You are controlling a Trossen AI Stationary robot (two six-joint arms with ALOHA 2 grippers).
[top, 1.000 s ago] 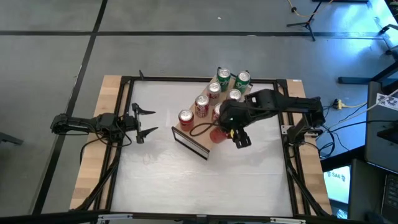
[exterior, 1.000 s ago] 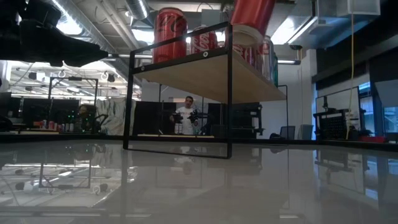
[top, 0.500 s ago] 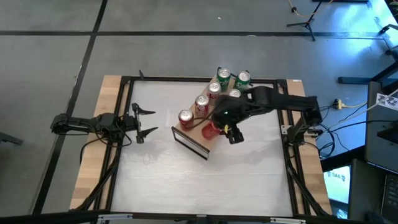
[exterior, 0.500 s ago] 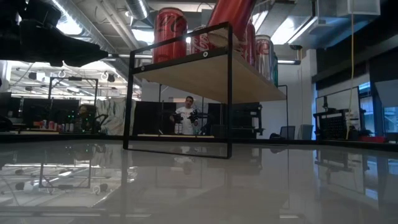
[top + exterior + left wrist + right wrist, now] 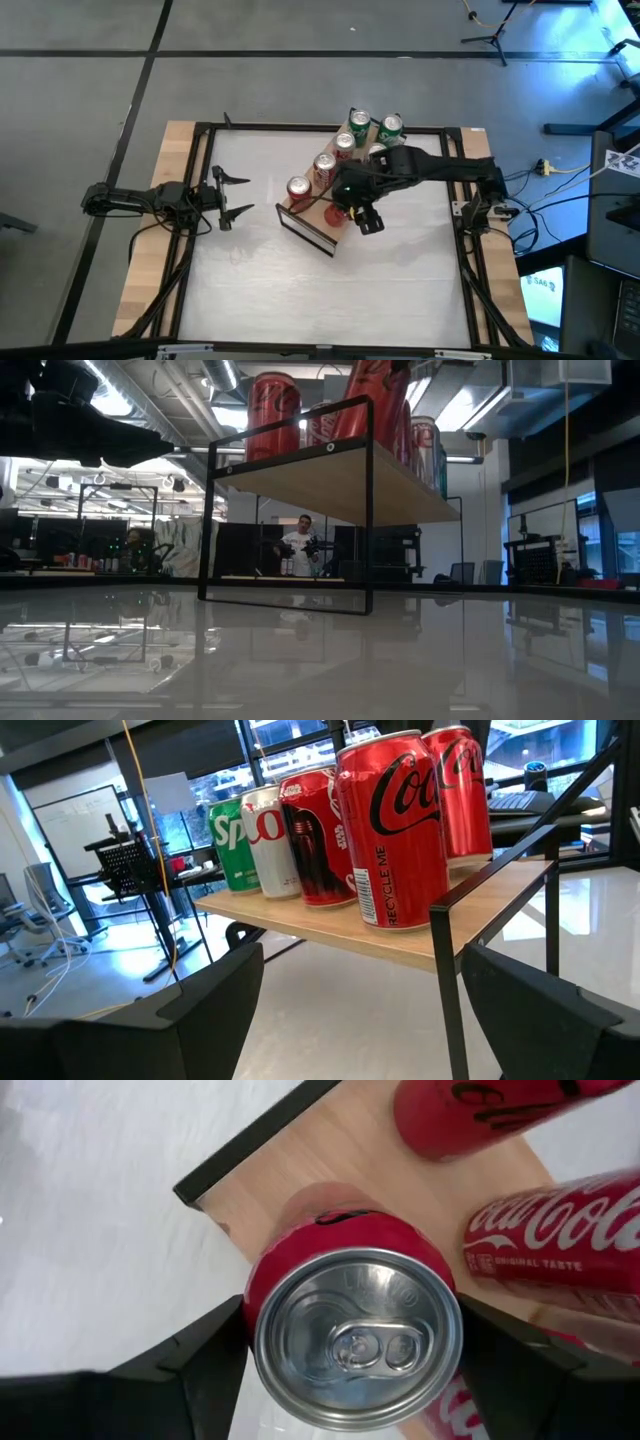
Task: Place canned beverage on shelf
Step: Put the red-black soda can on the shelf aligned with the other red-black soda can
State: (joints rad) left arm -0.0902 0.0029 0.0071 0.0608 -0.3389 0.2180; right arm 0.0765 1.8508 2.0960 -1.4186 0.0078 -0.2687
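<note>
**One red can going down onto the near end of the shelf**

Seven cans already stand in two rows along the shelf [image 5: 310,222], a light-wood board with dark metal end frames that lies slantwise mid-table, green cans [image 5: 359,121] at its far end and red ones nearer. The right gripper [image 5: 350,207] hangs over the board's near end with its fingers pressed on either side of a red can [image 5: 352,1330], just below the silver lid. In the low view the can's body [image 5: 370,405] leans a little and its base sits at or just above the wood; I cannot tell whether it touches yet.

My judgement on handling: the can is a rigid, smooth cylinder, probably full and so fairly heavy for its size. Thin walls dent under a hard squeeze, and the painted metal is slippery, so a firm side pinch high on the body, as here, suits it. It needs to be upright before release, or it may tip against the neighbouring red can [image 5: 555,1230] just beside it.

The left gripper [image 5: 232,195] waits at the table's left edge, fingers spread and empty, well apart from the shelf.
</note>
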